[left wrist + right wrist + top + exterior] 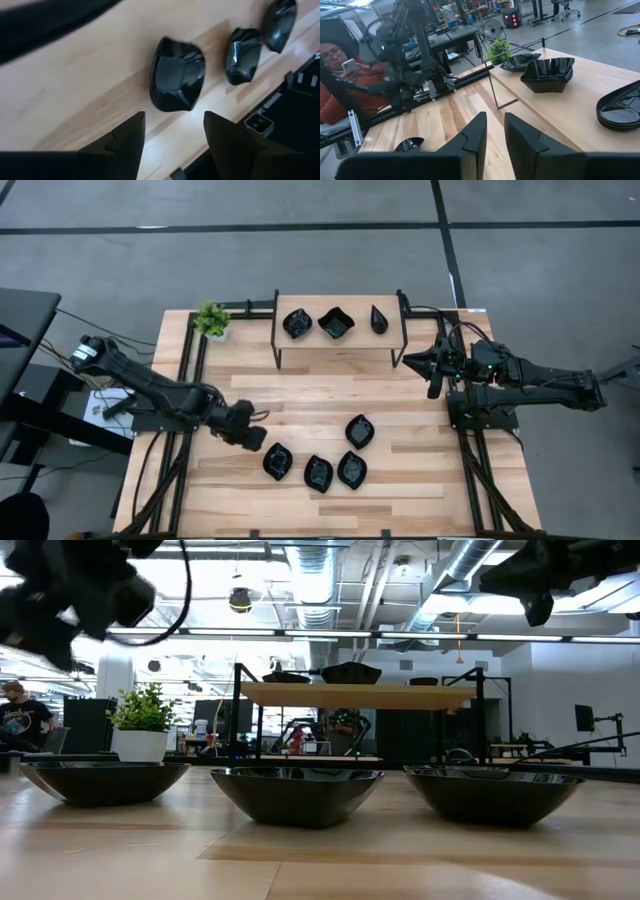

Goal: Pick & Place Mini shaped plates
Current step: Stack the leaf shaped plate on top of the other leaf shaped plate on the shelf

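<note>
Four glossy black mini plates lie on the wooden table near its front edge (277, 461) (318, 472) (351, 469) (359, 431). Several more (297, 323) (336, 322) (379, 319) sit on a raised wooden shelf (340, 338) at the back. My left gripper (255, 438) hovers open, tilted down, just left of the leftmost table plate (176, 75), which lies ahead of its fingertips (174, 135), untouched. My right gripper (432, 370) waits beside the shelf's right end, raised and roughly level, with a narrow empty gap between its fingers (495, 135).
A small green plant in a white pot (211, 319) stands at the back left, next to the shelf. Black frame rails (190, 380) run along both table sides. A person holding a phone (340, 65) sits beyond the table's left side.
</note>
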Controlling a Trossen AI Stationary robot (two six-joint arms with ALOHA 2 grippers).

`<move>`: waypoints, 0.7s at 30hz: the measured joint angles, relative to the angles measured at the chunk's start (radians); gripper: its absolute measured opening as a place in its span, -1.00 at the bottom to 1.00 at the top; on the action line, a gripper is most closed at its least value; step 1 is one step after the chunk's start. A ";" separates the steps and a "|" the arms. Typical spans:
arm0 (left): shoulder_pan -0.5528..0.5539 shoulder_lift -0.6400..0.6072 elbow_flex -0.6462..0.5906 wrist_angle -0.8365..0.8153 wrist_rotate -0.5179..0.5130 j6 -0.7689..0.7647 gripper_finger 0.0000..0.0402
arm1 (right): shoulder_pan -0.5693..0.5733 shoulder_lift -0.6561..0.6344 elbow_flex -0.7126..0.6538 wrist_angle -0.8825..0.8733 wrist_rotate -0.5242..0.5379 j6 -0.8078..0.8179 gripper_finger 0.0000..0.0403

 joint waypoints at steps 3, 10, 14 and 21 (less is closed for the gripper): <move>-0.027 0.002 -0.083 0.111 0.000 -0.067 0.03 | 0.000 0.000 0.000 0.000 0.000 0.000 -0.69; -0.043 0.080 -0.179 0.305 -0.030 -0.106 0.00 | 0.000 0.000 0.000 0.000 0.000 0.001 -0.69; -0.044 0.182 -0.179 0.376 -0.031 -0.105 -0.01 | 0.000 0.000 0.000 -0.001 0.000 0.005 -0.69; -0.044 0.300 -0.179 0.507 -0.030 -0.106 -0.01 | 0.000 0.000 0.000 -0.001 0.000 0.008 -0.69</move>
